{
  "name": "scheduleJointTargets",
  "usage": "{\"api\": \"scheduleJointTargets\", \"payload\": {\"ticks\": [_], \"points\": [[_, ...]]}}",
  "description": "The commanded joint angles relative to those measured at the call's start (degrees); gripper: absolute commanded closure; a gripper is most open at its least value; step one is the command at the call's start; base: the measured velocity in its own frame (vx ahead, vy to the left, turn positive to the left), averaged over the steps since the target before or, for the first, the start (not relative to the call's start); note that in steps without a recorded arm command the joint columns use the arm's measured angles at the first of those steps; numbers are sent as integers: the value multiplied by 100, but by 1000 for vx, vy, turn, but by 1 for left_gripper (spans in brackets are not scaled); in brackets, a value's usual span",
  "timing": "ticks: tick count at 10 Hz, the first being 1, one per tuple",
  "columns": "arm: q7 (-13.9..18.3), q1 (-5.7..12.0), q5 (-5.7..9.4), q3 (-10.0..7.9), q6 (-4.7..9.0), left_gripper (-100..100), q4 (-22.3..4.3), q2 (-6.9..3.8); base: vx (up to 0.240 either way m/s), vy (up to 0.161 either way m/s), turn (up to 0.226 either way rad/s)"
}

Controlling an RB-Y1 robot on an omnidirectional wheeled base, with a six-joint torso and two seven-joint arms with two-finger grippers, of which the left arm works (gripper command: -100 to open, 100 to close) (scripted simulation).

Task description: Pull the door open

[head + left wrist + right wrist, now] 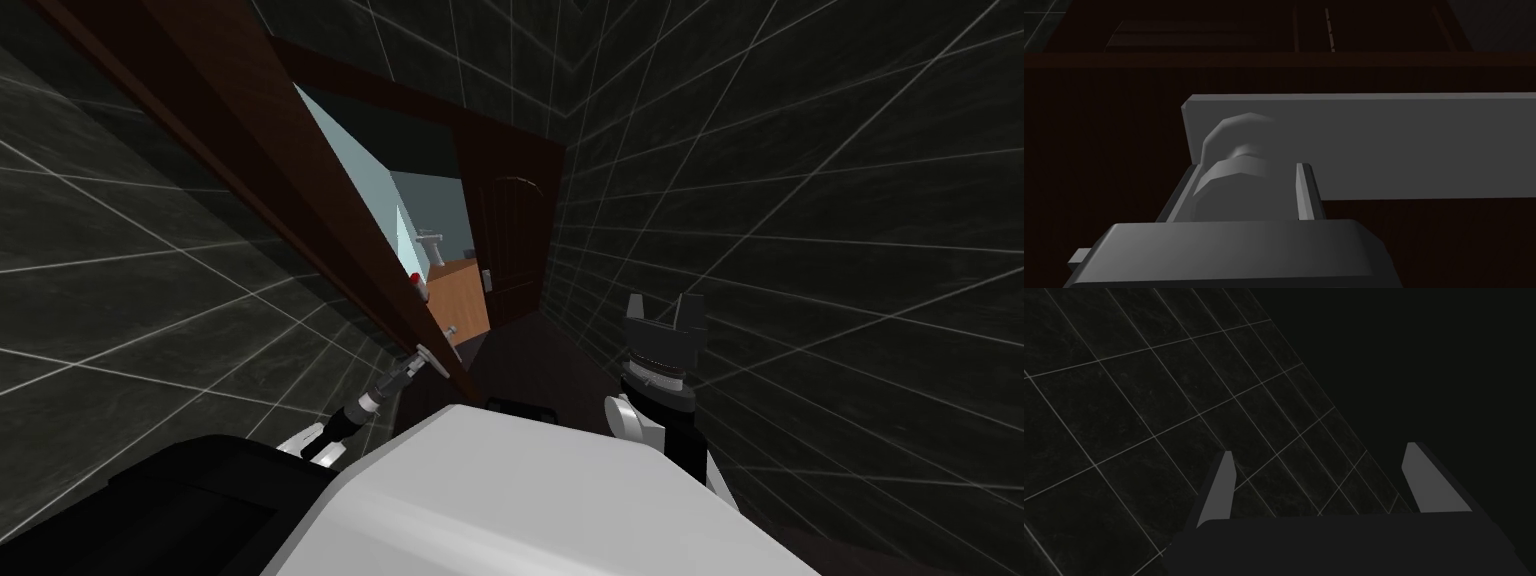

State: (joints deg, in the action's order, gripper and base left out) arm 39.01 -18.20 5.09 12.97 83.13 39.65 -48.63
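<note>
- Door (250,150): dark brown, at my 10–11 o'clock; leaf seen nearly edge-on; its long line runs from 11 o'clock down twd the middle; free edge is the end nearest me; stands ajar, w/ a gap on its 3 o'clock side
- Handle (1239,165): grey, on the door face nr the free edge; sticks out of a long grey backplate (1404,145) twd the pincer; plate's long axis lies crossways to the fingers, running on past one of them
- L pincer (410,365): at the handle, abt 11 o'clock from me; narrow, clamped on the handle; fingers (1306,192) press its two sides; arm reaches fwd to the door edge
- R pincer (665,305): at 1 o'clock, well apart from door & handle; points up; fingers wide, nothing btwn them; dark tiled wall (800,250) behind it
- Thru the gap, at 12 o'clock: pale blue wall (350,170); orange floor (465,290); white basin (430,245); 2nd dark door (510,240) just beside the floor patch, at its 3 o'clock
</note>
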Motion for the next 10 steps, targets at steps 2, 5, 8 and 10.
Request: {"api": "scheduleJointTargets", "payload": {"ticks": [2,5,8,10], "points": [[-24,-107,-76,39,279,100,-92,22,-21,30,-54],[-55,-157,-173,72,672,100,-335,43,-33,40,-55],[-70,-186,-219,88,871,100,-456,49,-48,54,-31],[-91,-235,-282,107,1159,100,-628,50,-44,61,-35]]}}
